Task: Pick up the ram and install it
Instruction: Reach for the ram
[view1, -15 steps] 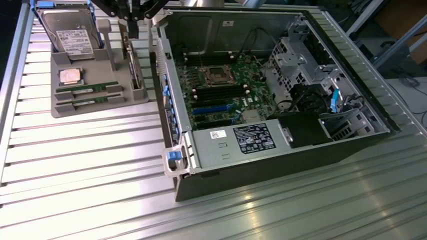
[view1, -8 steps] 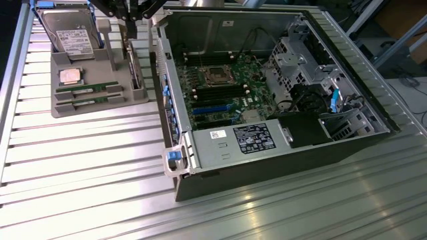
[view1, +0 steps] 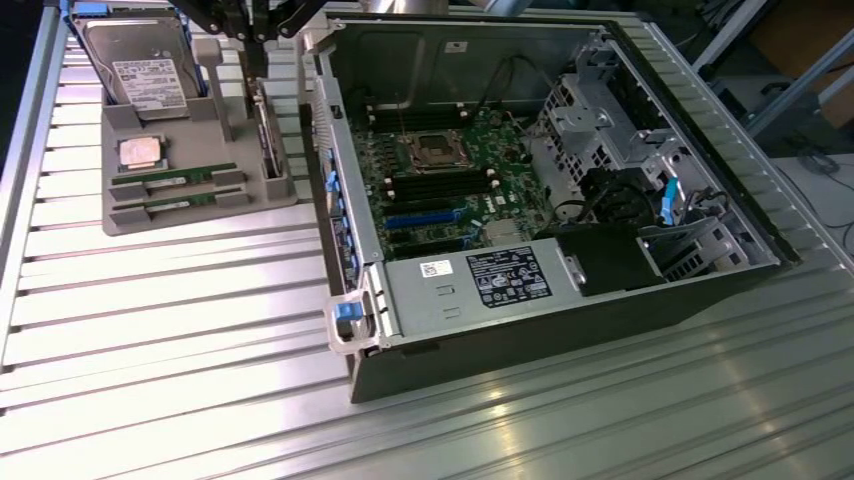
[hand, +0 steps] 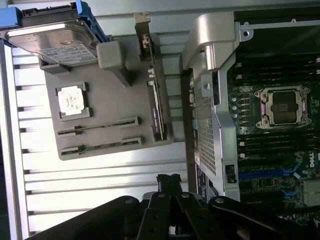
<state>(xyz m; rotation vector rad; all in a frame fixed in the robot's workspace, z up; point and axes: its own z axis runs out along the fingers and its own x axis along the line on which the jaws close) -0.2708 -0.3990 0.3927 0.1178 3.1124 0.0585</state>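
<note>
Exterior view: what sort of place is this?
Probably a robotics lab bench for computer assembly: an open desktop case sits on a ribbed metal table, and beside it a grey tray holds a hard drive, a processor and two ram sticks.

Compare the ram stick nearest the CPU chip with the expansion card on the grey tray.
The ram stick sits low in its slot; the expansion card stands much taller. The card has a metal bracket at one end; the ram stick has none. The card runs at right angles to the ram stick, along the tray side nearest the computer case. Both stand on edge in the grey tray.
</note>
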